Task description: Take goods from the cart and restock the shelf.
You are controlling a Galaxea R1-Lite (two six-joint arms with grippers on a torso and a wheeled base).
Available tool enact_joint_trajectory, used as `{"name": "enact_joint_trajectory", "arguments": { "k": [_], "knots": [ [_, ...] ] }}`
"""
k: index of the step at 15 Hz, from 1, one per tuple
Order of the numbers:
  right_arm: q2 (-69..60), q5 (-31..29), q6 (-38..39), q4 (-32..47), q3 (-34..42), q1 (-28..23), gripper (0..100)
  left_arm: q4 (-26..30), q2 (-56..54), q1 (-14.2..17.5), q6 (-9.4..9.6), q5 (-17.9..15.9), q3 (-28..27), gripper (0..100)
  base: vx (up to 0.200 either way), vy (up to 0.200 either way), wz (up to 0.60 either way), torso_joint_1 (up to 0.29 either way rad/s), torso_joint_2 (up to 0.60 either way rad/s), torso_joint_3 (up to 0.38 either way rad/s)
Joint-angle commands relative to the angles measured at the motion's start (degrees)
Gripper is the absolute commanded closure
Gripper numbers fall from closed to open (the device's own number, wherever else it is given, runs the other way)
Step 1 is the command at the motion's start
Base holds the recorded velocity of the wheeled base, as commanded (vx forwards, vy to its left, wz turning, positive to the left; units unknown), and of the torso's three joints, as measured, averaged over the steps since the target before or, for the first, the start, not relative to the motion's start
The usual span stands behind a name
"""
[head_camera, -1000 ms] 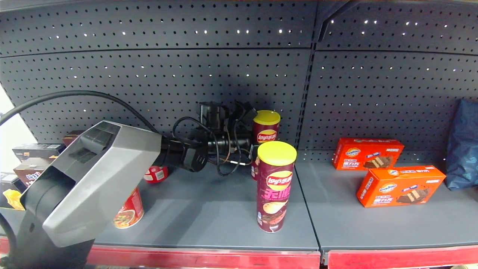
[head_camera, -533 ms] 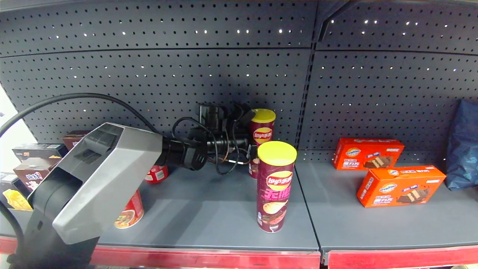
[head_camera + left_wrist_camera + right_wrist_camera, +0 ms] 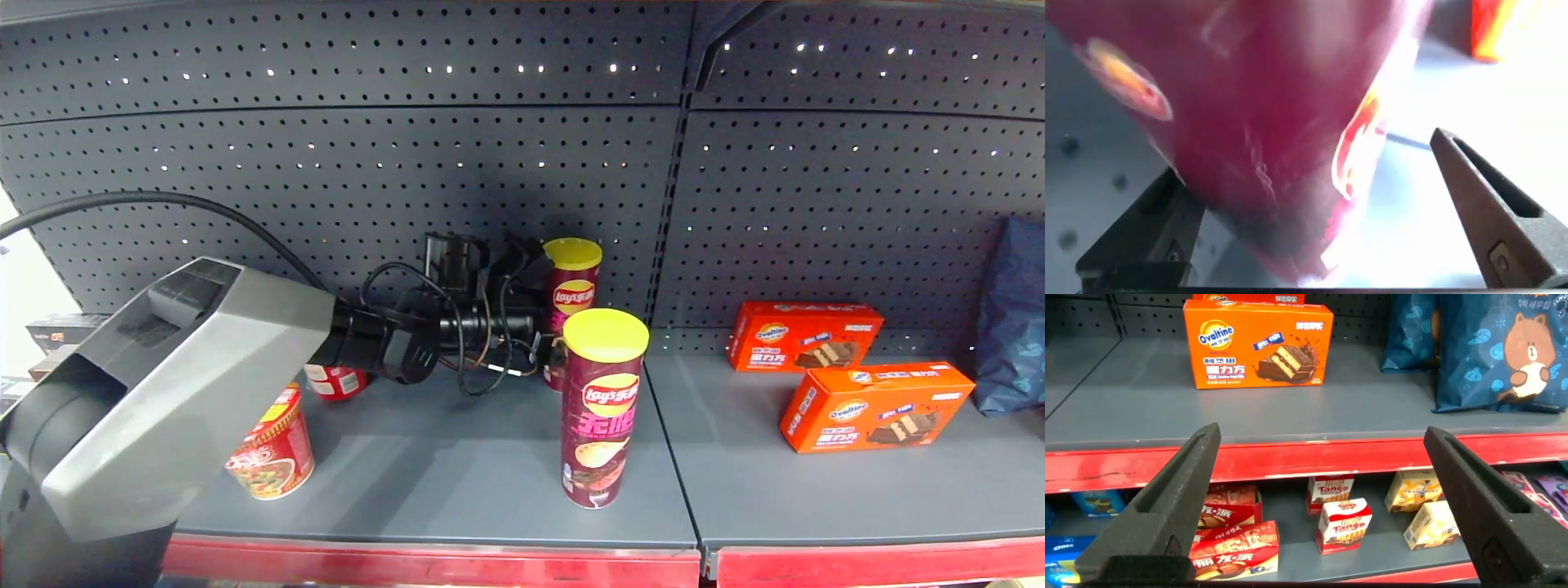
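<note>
Two maroon chip cans with yellow lids stand on the grey shelf (image 3: 457,457). The front chip can (image 3: 604,408) is near the shelf's middle. The rear chip can (image 3: 572,286) stands upright against the pegboard. My left gripper (image 3: 543,306) reaches in from the left and sits around that rear can. In the left wrist view the rear can (image 3: 1282,122) fills the space between the fingers of the left gripper (image 3: 1302,155), one finger (image 3: 1486,216) standing clear of it, so the gripper is open. My right gripper (image 3: 1321,431) is open and holds nothing, facing the shelf's front edge.
A cup of noodles (image 3: 269,453) and a small red tub (image 3: 336,381) stand left of the chip cans. Two orange boxes (image 3: 804,335) (image 3: 878,404) and a blue bag (image 3: 1012,327) lie on the right half. Dark boxes (image 3: 57,331) sit at far left. A lower shelf holds more snack boxes (image 3: 1343,523).
My left arm has drawn back a little to the left, uncovering more of the noodle cup. The rear can shifted slightly left and now stands upright at the pegboard.
</note>
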Motion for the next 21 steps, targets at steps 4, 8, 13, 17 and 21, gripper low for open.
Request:
{"name": "enact_joint_trajectory", "arguments": {
  "k": [4,8,13,17,21],
  "knots": [
    [0.07,0.03,-0.01,-0.02,0.00,0.02,0,-10.65,-12.04,2.87,0.54,0.02,18.52,0,0.000,0.000,0.00,0.000,0.00,0.000],
    [0.07,0.03,-0.01,-0.02,0.00,0.02,0,-13.29,-20.12,4.63,-1.49,0.11,25.99,0,0.000,0.000,0.00,0.000,0.00,0.000],
    [0.07,0.12,-0.10,-0.02,0.00,0.02,0,-19.00,-23.55,6.74,-1.66,0.99,35.31,0,0.000,0.000,0.00,0.000,0.00,0.000],
    [0.07,0.12,-0.01,-0.02,0.00,0.02,0,-19.09,-21.70,3.31,-2.28,9.60,35.40,0,0.000,0.000,0.00,0.000,0.00,0.000],
    [0.07,0.03,-1.16,-0.02,0.00,0.02,0,-21.20,-16.52,0.06,-7.20,14.00,36.01,0,0.000,0.000,0.00,0.000,0.00,0.000]
  ]
}}
